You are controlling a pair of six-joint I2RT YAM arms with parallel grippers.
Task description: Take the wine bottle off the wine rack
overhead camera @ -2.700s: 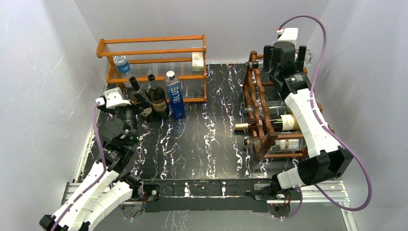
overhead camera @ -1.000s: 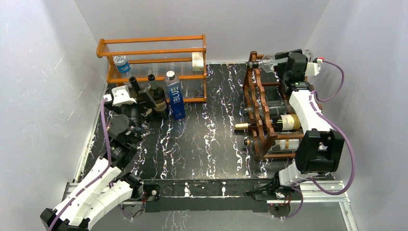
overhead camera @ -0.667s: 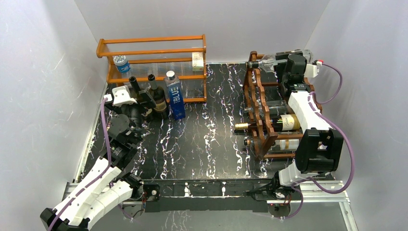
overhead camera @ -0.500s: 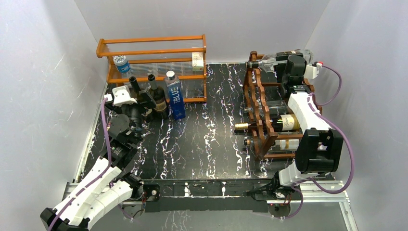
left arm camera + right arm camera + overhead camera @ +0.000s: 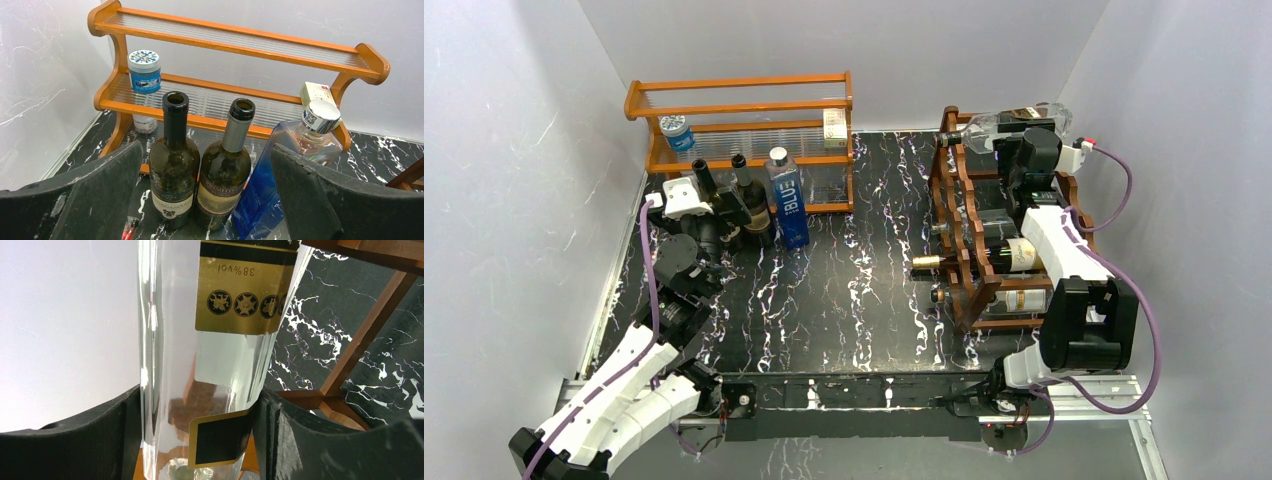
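The dark reddish-brown wine rack (image 5: 965,262) stands at the right of the table. A clear wine bottle (image 5: 992,123) with a gold and black label lies across its top tier, neck pointing left. My right gripper (image 5: 1027,122) is shut on the body of this bottle. In the right wrist view both pads press the glass of the bottle (image 5: 220,355) inside the right gripper (image 5: 197,402), with a rack rail (image 5: 367,332) just behind. My left gripper (image 5: 716,208) stands open at the back left; in its wrist view the left gripper (image 5: 207,152) is wide open, holding nothing.
Three more bottles (image 5: 1014,255) (image 5: 1024,298) lie in lower tiers of the rack. In front of the left gripper stand two dark wine bottles (image 5: 175,170) (image 5: 225,175) and a blue bottle (image 5: 280,175). Behind them is an orange shelf (image 5: 739,85) with a blue-lidded jar (image 5: 144,70).
My right gripper has closed onto the clear bottle on the rack top. The left arm has barely moved.
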